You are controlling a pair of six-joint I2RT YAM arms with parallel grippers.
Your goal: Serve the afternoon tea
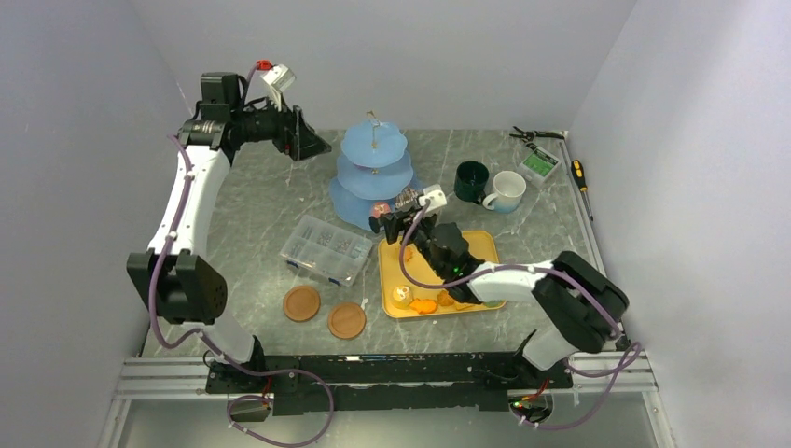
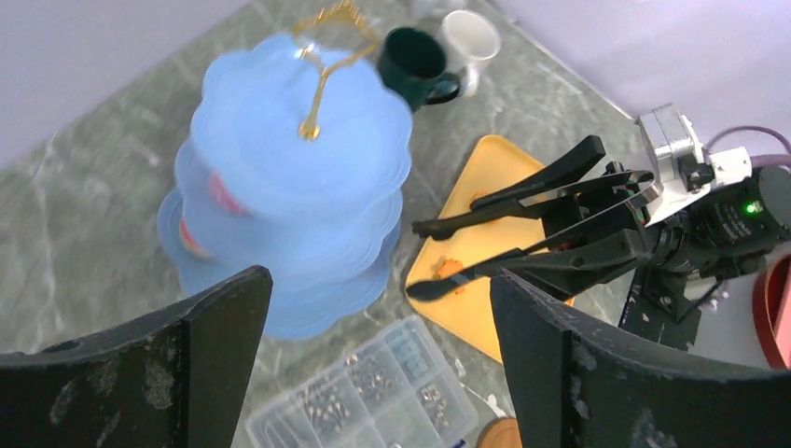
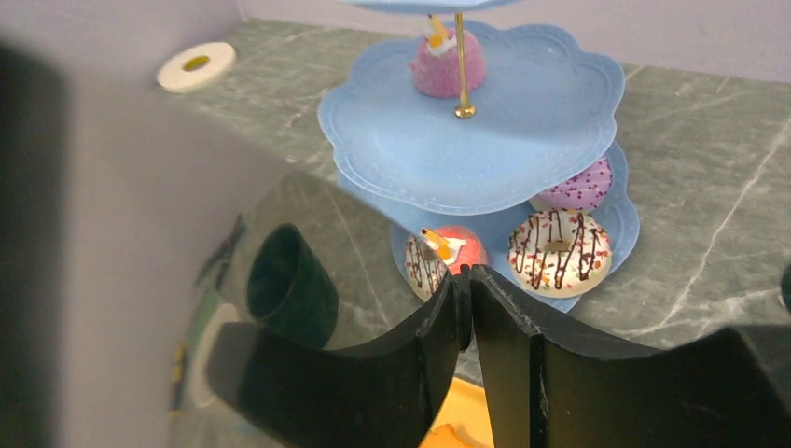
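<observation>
The light-blue three-tier stand [image 1: 374, 173] stands at mid table. In the right wrist view its middle tier [image 3: 522, 131] bears a pink cake [image 3: 446, 63], and the bottom tier holds a white drizzled doughnut [image 3: 560, 250], a purple doughnut [image 3: 580, 185] and a red cake [image 3: 457, 250]. More treats [image 1: 424, 305] lie on the yellow tray [image 1: 480, 247]. My right gripper [image 1: 408, 227] is part open around the black tongs [image 2: 504, 201], whose tips point at the stand's base. My left gripper [image 1: 312, 145] is open and empty, raised left of the stand. The dark-green mug [image 1: 471, 179] and white mug [image 1: 508, 189] stand right of it.
A clear compartment box [image 1: 326, 248] lies left of the tray. Two brown coasters [image 1: 301, 303] lie near the front. Pliers [image 1: 536, 135], a small green box [image 1: 539, 164] and a screwdriver [image 1: 580, 175] lie at the back right. Walls close in on three sides.
</observation>
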